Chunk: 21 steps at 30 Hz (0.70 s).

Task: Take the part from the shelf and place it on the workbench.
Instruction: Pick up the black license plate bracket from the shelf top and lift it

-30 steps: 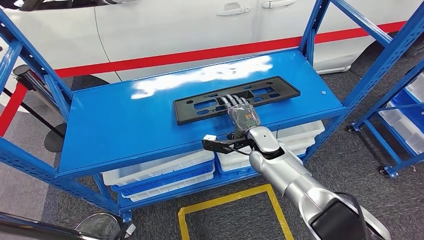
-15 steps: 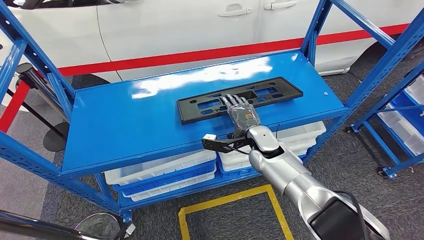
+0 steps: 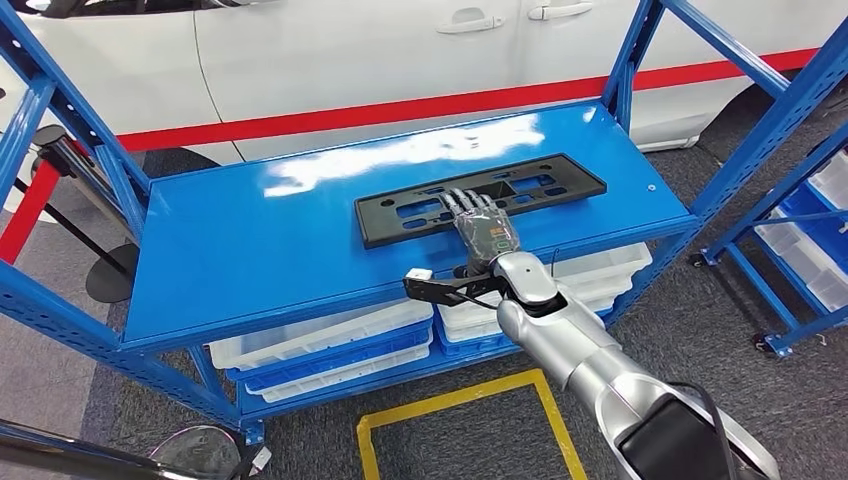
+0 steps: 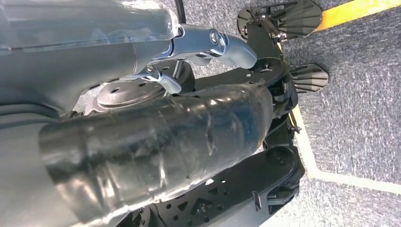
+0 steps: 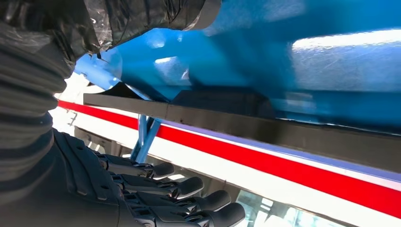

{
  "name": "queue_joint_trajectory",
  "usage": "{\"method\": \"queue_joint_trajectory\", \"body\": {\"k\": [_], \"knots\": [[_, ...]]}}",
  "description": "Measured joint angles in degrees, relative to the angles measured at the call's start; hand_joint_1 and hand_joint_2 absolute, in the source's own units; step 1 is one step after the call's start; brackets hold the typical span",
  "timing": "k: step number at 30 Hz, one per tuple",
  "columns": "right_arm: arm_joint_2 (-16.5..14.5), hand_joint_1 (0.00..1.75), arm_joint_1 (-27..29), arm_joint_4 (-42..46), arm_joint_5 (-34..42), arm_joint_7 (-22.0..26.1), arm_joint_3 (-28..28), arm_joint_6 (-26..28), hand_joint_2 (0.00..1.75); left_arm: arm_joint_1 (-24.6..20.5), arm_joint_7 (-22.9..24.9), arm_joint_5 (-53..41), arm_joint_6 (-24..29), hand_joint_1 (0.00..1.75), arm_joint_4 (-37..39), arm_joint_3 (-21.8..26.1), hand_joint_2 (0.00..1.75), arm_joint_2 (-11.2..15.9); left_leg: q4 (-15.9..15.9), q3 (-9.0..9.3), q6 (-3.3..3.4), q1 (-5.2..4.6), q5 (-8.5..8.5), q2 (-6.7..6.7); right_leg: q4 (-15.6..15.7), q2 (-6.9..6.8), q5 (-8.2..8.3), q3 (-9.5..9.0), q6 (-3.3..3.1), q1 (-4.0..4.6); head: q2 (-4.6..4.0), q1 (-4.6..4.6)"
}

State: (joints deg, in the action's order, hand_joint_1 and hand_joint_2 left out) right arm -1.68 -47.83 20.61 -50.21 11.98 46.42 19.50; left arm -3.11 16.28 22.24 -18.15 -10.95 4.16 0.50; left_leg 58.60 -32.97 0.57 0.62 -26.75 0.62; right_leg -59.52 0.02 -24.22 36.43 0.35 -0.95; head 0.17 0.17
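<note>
The part [image 3: 548, 184], a long flat black plate with cut-outs, lies on the top board of the blue shelf [image 3: 250, 250]. My right hand [image 3: 482, 228] reaches over the plate's near edge at its middle, with its fingers stretched flat across the top. In the right wrist view the dark fingers [image 5: 184, 187] lie straight along one face of the plate's edge [image 5: 265, 127]. The wrapped thumb [image 5: 142, 19] stays well apart on the other side, so nothing is pinched. My left hand [image 4: 142, 142] hangs by my body over the floor, its fingers partly curled.
White and blue bins [image 3: 320, 340] fill the lower shelf level. Blue uprights [image 3: 630, 50] stand at the shelf's corners, and another blue rack [image 3: 800, 230] is at the right. A white car [image 3: 350, 50] is parked behind. Yellow tape [image 3: 455, 400] marks the floor in front.
The whole picture shifted a little to the right a second ago, so the camera moved. My right hand has stayed over the plate's near edge, and the plate has not moved on the shelf.
</note>
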Motion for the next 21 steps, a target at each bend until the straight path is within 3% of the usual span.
{"method": "queue_joint_trajectory", "body": {"k": [3,6,7,10,11,12,14,16,18,21], "knots": [[-0.2,0.00,0.0,-0.1,0.0,0.0,0.0,0.0,1.75,0.0,-0.1,0.1,0.0,0.00,0.0,-0.1,0.00,0.0,0.1,-0.14,0.32,-0.06,0.00,0.00,0.2,-0.01,0.18,-0.06,0.37,-0.05,0.00,0.00],[-0.3,0.00,-0.2,-0.1,0.0,0.0,0.0,0.0,1.75,0.0,-0.1,0.3,-0.2,0.00,0.0,-0.3,0.00,0.0,-1.5,0.69,1.13,0.40,0.86,0.16,-0.2,0.01,-0.34,-0.08,1.01,0.12,0.00,0.03],[-0.3,0.00,-0.3,-0.1,0.0,0.0,0.0,0.0,1.75,0.0,-0.2,0.3,-0.3,0.00,0.0,-0.4,0.00,0.0,-2.1,1.02,1.38,0.61,1.19,0.25,-2.0,0.02,-1.51,0.68,1.15,0.16,0.00,0.05],[-0.3,0.00,-0.1,-0.2,0.0,0.1,0.0,0.0,1.75,0.0,-0.2,0.4,-0.3,0.00,0.0,-0.5,0.00,0.0,-2.4,1.19,1.55,0.71,1.32,0.37,-12.2,0.02,-6.25,5.58,1.56,-0.13,0.00,0.06],[-0.3,0.00,0.0,-0.3,0.0,0.1,0.1,0.0,1.75,0.0,-0.2,0.4,-0.2,0.00,0.0,-0.5,0.00,0.0,-2.3,1.20,1.49,0.75,1.22,0.34,-14.1,0.01,-6.52,6.62,1.74,-0.31,0.00,0.06],[-0.3,0.00,0.1,-0.3,0.0,0.1,0.1,0.0,1.75,0.0,-0.3,0.5,-0.1,0.00,0.0,-0.6,0.00,0.0,-2.1,1.21,1.35,0.83,1.03,0.28,-13.8,-0.01,-5.59,6.57,1.90,-0.51,0.00,0.06],[-0.3,0.00,0.1,-0.4,0.0,0.2,0.1,0.0,1.75,0.1,-0.4,0.6,0.1,0.00,0.0,-0.7,0.00,0.0,-1.4,1.23,0.79,1.09,0.39,0.12,-7.4,-0.13,-1.79,3.66,2.12,-0.85,0.00,0.08],[-0.3,0.00,0.0,-0.4,-0.1,0.2,0.2,0.0,1.75,0.1,-0.6,0.8,0.2,0.00,0.0,-0.9,0.00,0.0,-0.6,1.00,-0.08,1.05,-0.34,0.04,-1.6,-0.17,0.09,0.87,1.79,-0.66,0.00,0.10],[-0.3,0.00,0.0,-0.4,-0.1,0.2,0.2,0.0,1.75,0.2,-0.7,0.9,0.2,0.00,0.0,-1.0,0.00,0.0,-0.4,0.89,-0.89,0.90,-0.66,0.04,-0.5,-0.01,-0.32,0.41,0.90,-0.26,0.00,0.08],[-0.3,0.00,0.1,-0.4,-0.1,0.1,0.2,0.0,1.75,0.2,-0.7,1.0,0.2,0.00,0.0,-1.2,0.00,0.0,0.2,0.89,-1.74,1.10,-1.50,0.04,-0.2,0.20,-0.48,0.00,-0.48,-0.39,0.00,0.00]]}}
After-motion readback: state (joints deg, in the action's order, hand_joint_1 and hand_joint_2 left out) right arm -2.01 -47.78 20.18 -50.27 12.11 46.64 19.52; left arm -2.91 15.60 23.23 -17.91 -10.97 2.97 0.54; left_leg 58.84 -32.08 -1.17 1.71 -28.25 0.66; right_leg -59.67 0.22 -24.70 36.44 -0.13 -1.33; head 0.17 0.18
